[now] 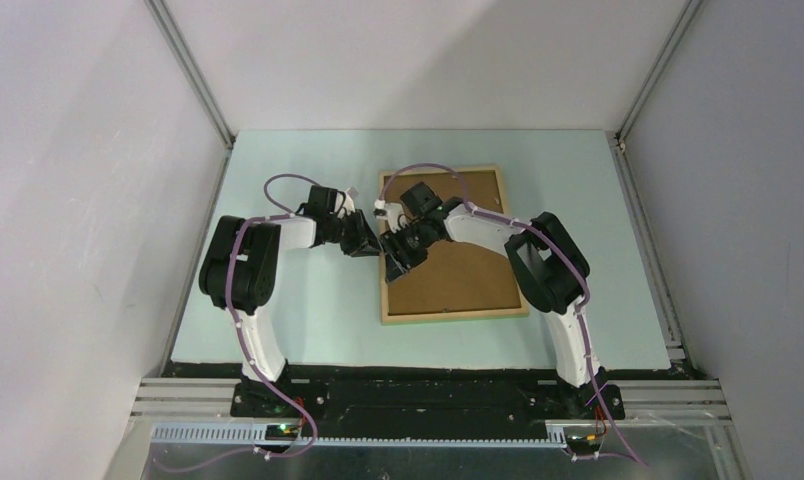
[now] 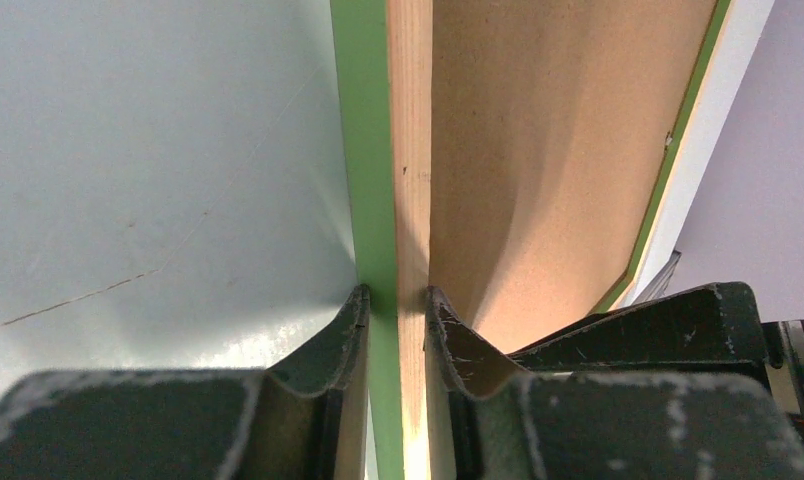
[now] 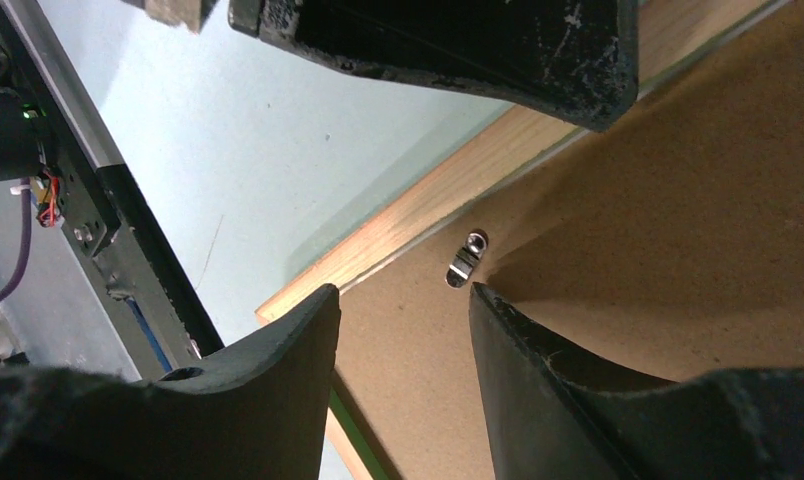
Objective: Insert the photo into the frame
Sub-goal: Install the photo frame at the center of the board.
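Observation:
The frame (image 1: 453, 313) lies back up on the table, and the brown backing board (image 1: 463, 275) fills it. The photo is hidden. My left gripper (image 1: 370, 240) is shut on the frame's left rail. In the left wrist view its jaws (image 2: 396, 300) pinch the green and pale wood edge (image 2: 398, 150). My right gripper (image 1: 398, 258) is open just above the board near that same rail. In the right wrist view its fingertips (image 3: 403, 295) straddle bare board (image 3: 678, 200) next to a small metal turn clip (image 3: 466, 258). The wooden rail (image 3: 408, 215) runs behind the clip.
The pale green table (image 1: 308, 310) is walled in on three sides, with aluminium posts at the back corners (image 1: 223, 130). A black rail with wiring (image 3: 108, 220) runs along the table's edge. The left gripper's finger (image 3: 458, 40) hangs close above the right one.

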`<state>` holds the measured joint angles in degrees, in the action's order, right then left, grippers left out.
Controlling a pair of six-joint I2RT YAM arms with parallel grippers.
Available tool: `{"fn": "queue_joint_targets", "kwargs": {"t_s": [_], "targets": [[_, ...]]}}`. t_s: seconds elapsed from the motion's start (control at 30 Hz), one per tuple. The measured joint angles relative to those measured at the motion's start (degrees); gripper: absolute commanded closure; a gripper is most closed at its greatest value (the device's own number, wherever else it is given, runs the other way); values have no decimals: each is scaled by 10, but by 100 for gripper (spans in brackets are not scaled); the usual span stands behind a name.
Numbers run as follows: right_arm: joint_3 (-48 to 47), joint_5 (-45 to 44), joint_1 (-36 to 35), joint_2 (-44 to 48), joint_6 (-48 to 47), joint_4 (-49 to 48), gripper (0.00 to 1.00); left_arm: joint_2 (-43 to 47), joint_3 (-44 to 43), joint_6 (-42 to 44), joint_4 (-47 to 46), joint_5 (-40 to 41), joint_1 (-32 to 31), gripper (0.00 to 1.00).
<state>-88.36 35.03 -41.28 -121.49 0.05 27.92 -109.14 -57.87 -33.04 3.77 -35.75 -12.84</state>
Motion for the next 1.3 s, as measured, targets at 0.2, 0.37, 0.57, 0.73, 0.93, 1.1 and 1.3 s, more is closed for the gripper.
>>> {"fn": "queue_joint_targets", "kwargs": {"t_s": [0.2,0.37,0.57,0.73,0.93,1.1,1.3], "targets": [[-14,10,-5,-11,6,0,45,-1,0,0,-1,-4,1,100],[-24,15,-10,-20,9,-1,45,-3,0,0,-2,-6,3,100],[-26,16,-12,-22,10,-3,45,-4,0,0,-3,-9,4,100],[-32,19,-13,-26,14,-1,45,-4,0,0,-3,-10,5,100],[-38,21,-15,-30,16,5,45,-5,0,-1,-3,-11,5,100],[-46,25,-18,-36,19,5,45,-5,0,-1,-3,-11,5,100],[-50,26,-18,-39,19,9,45,-6,0,-1,-5,-16,7,100]]}}
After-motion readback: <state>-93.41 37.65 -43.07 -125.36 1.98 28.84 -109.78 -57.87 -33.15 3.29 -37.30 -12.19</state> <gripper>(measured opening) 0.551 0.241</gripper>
